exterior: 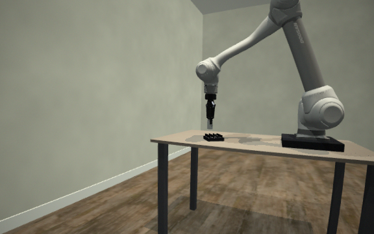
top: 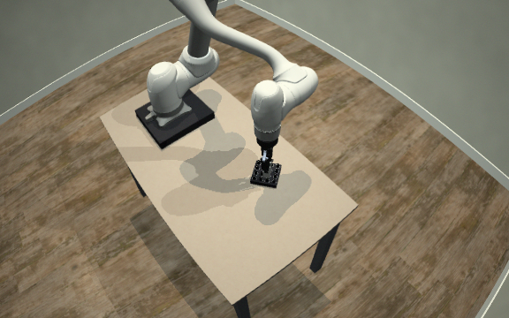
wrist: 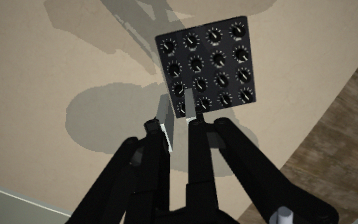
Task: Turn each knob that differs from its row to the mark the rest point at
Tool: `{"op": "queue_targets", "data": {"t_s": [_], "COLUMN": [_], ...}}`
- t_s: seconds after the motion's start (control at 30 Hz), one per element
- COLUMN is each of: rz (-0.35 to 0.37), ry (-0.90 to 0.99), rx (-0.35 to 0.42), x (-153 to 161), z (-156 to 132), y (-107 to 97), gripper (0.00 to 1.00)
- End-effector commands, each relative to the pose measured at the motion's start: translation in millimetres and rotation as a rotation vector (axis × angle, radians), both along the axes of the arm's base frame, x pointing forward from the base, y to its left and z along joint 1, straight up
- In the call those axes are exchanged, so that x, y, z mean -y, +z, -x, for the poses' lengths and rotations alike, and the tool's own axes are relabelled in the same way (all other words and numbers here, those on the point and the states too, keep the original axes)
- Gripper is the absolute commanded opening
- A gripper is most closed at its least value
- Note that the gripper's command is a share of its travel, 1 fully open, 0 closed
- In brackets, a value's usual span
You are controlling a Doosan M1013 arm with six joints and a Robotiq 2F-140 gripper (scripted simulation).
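Hanging above the knob box (exterior: 213, 137), the gripper (exterior: 210, 125) points straight down with its fingers drawn narrow and nothing between them; the exterior view shows open air between the fingertips and the knobs. The box stands on its feet on the table (top: 219, 247), about midway along the long edge nearest the exterior camera and well apart from the arm's black base plate (top: 201, 106) at the other end.

Seen from the wrist, the box lies below and slightly ahead of the fingers, which cover part of the corner knob nearest the camera. So the coming move, by my judgement, is mostly a straight drop, with a small shift if another knob is meant.

The box is square, so it has no long axis; its edges sit diagonally to the table edges. Which side carries the socket cannot be told, so rows and knob names cannot be assigned. White lines on the knobs show, mostly running diagonally, but the marks are too small to read.
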State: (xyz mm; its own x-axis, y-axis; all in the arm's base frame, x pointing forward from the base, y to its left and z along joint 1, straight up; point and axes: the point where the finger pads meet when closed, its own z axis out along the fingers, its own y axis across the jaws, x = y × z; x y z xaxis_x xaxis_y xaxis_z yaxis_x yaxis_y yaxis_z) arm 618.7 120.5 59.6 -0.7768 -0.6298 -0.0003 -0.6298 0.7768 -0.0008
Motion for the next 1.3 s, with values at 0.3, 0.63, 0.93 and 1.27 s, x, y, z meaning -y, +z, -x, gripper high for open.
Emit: {"op": "queue_targets", "data": {"t_s": [0.3, 0.63, 0.93, 1.27], "rz": [0.000, 0.000, -0.001, -0.001], "ry": [-0.377, -0.781, -1.096, -1.483], "rx": [0.000, 0.001, 0.001, 0.001], "x": [0.0, 0.1, 0.1, 0.2], "z": [0.0, -0.1, -0.1, -0.1], "y": [2.5, 5.1, 7.1, 9.5], "gripper": [0.12, 0.12, 0.12, 0.12]}}
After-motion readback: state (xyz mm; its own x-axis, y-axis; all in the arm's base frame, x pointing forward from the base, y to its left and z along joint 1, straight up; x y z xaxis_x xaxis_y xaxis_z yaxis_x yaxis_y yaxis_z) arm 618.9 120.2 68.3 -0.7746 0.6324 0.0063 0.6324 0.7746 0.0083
